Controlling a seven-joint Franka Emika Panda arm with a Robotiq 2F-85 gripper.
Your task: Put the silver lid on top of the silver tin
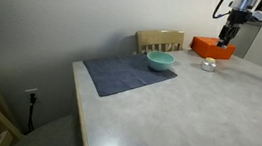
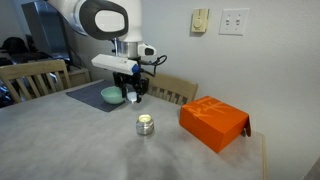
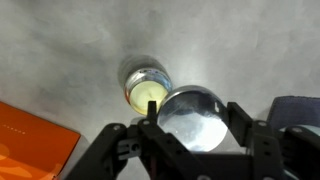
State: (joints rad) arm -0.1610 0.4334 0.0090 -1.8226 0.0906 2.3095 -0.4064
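- The gripper [image 3: 192, 128] has its jaws fairly wide apart, closed on the silver lid [image 3: 192, 116]. In the wrist view the shiny disc sits between the two dark fingers [image 3: 243, 128], one at each side of its rim.
- The silver tin [image 3: 147, 88] stands open on bare worktop, its pale inside showing. In the wrist view the lid lies off to one side of the tin, and its rim just overlaps the tin's edge in the picture.
- In both exterior views the gripper [image 2: 128, 96] hangs clear above the worktop and touches nothing on it. The lid itself is too small to make out there.
- In an exterior view the tin [image 2: 145, 124] sits well in from the worktop's edges, between the teal bowl [image 2: 112, 96] and the orange box [image 2: 213, 122], and apart from both.
- The orange box is the nearest bulky thing to the tin. It lies toward the worktop's edge, with one corner close to that edge, and its near corner shows at the bottom left of the wrist view [image 3: 30, 140].
- In an exterior view the tin [image 1: 209, 64] stands just in front of the orange box [image 1: 212, 49], with the gripper [image 1: 226, 36] above them.
- A dark mat [image 1: 129, 76] lies near a corner of the worktop. The teal bowl [image 1: 160, 60] stands on the end of it next to the edge where a wooden chair [image 1: 160, 39] is pushed in.
- A strip of the mat [image 3: 298, 108] shows at the right of the wrist view, beside one finger.
- The worktop [image 2: 90, 150] around the tin is bare grey stone-look surface.
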